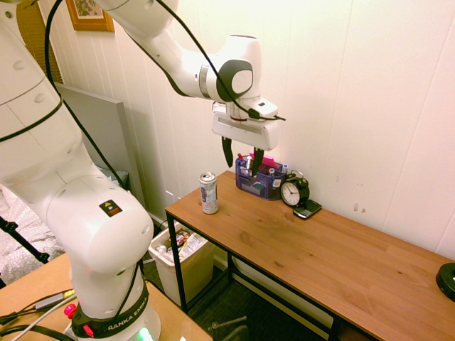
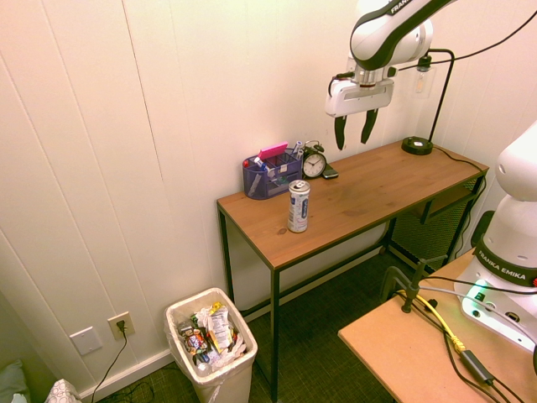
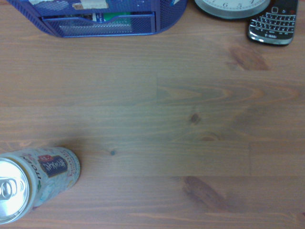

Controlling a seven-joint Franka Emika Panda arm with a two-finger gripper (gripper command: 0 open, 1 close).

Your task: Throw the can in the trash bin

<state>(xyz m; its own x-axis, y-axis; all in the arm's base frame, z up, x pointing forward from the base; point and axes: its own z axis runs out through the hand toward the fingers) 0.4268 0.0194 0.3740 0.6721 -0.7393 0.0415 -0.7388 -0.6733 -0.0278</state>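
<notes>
One can (image 1: 208, 192) upright on desk (image 1: 320, 249); one trash bin (image 2: 210, 348) below; hand (image 1: 242, 158) spread, empty.

**Warm indoor light, soft shadows, a slightly hazy wrist picture**

Yellowish room light is filling both exterior views evenly, and the wall (image 2: 168, 109) is glowing cream without harsh glare. Under the table (image 2: 369, 189) the floor is lying in deep shadow. The can (image 1: 208, 192) is casting only a faint shadow and its top is catching a bright glint. Wide-angle bending is showing toward the edges. The wrist view is looking dimmer, cooler and slightly soft, and the can's lid (image 3: 12, 191) is shining almost white.
</notes>
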